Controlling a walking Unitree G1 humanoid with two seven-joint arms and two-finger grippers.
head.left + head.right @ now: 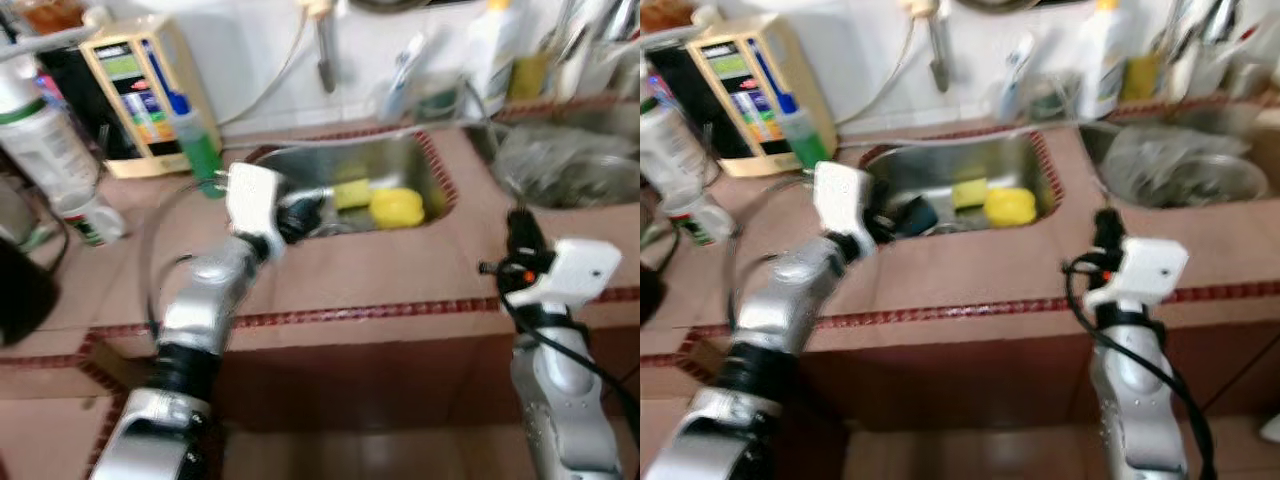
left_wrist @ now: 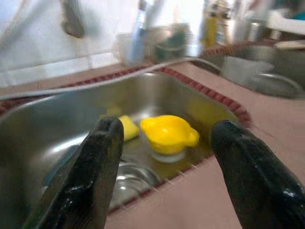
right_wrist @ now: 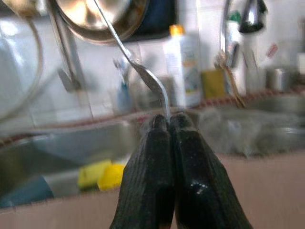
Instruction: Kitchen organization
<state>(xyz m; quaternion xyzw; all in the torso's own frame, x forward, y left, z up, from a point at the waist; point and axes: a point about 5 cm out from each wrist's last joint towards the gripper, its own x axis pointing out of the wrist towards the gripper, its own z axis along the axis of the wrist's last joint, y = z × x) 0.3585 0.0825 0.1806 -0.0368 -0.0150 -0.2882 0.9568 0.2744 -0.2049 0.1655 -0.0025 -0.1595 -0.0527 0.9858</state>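
Two risks: the biggest is the spoon slipping, the smaller a clumsy reach into the sink.
Counter: brown tiled top with a red patterned edge; it carries everything and both arms work over it.
Sink: steel basin sunk in the counter; the yellow cup and the sponge lie in it, side by side and near its right wall.
Clutter: a box and a green bottle stand left of the sink, and a crumpled bag lies to its right; any wide swing could knock these.
Left gripper: fingers spread wide, empty, poised at the sink's left rim and aimed at the cup.
Right gripper: fingers pressed together on the very end of a spoon, held above the counter's front edge, right of the sink.
Spoon: thin metal, pinched only at its head end and tilting up and away; so small a hold could let it pivot or drop to the floor if the arm jerks.
Cup: yellow, seemingly upright on the sink floor; smooth and rounded, it may skid from the fingers on wet steel.
Sponge: yellow, touching or just beside the cup; the fingers could snag it by mistake.
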